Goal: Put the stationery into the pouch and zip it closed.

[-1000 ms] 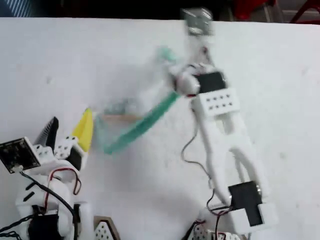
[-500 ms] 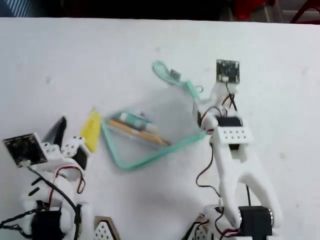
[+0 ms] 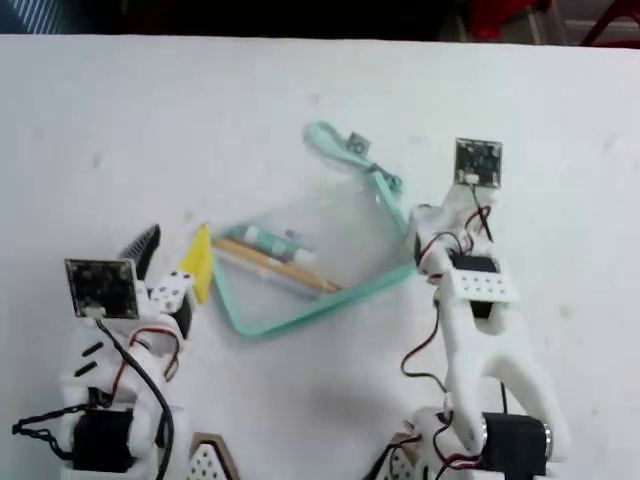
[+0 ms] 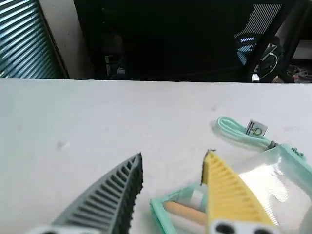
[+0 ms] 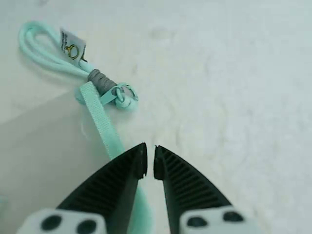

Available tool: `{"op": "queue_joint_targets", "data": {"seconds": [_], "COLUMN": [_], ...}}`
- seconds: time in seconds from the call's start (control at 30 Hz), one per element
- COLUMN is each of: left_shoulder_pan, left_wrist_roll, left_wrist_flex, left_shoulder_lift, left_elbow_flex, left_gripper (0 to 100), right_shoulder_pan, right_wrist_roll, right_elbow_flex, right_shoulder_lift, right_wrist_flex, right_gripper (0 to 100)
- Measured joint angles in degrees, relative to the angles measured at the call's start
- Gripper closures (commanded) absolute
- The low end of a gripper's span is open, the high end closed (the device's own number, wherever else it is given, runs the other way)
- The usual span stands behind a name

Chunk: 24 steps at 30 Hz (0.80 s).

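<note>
From above, we see the pouch (image 3: 335,232) lying flat mid-table, well inside the table (image 3: 150,120) edges, a pencil (image 3: 275,265) inside it and its cord loop (image 3: 328,140) trailing toward the far edge. The left hand (image 3: 177,240) sits just beside the pouch's near-left corner; the right hand (image 3: 412,232) is at its right edge. In the left wrist view, our left hand (image 4: 173,158) is spread open above the table, the yellow finger over the pouch corner, and broad white table runs to the far edge. In the right wrist view, our right hand (image 5: 149,153) is just above the pouch's green edge strip, with wide table beside it.
</note>
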Motion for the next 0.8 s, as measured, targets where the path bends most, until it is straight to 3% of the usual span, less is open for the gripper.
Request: {"op": "queue_joint_targets", "data": {"seconds": [0.17,0.37,0.53,0.67,0.8], "left_shoulder_pan": [0.0,0.6,1.0,1.0,0.4], "left_wrist_roll": [-5.1,-8.2,-7.1,-6.2,-6.1], "left_wrist_flex": [-2.4,-2.7,-2.7,-2.7,-2.8], "left_shoulder_lift": [0.0,3.7,22.4,43.3,61.7], "left_elbow_flex": [2.2,1.6,-7.4,-15.7,-21.6], "left_gripper": [91,91,91,98,98], "right_shoulder_pan": [0.5,0.6,0.7,1.0,0.7], "right_wrist_roll": [0.0,0.0,0.0,3.3,5.5], "right_elbow_flex": [0.0,0.0,-3.0,-8.4,-14.1], "right_shoulder_lift": [0.0,5.8,9.8,12.5,16.6], "right_wrist_flex": [-0.6,-7.4,-6.1,1.8,7.6], "right_gripper": [98.2,98.1,98.1,98.1,98.1]}}
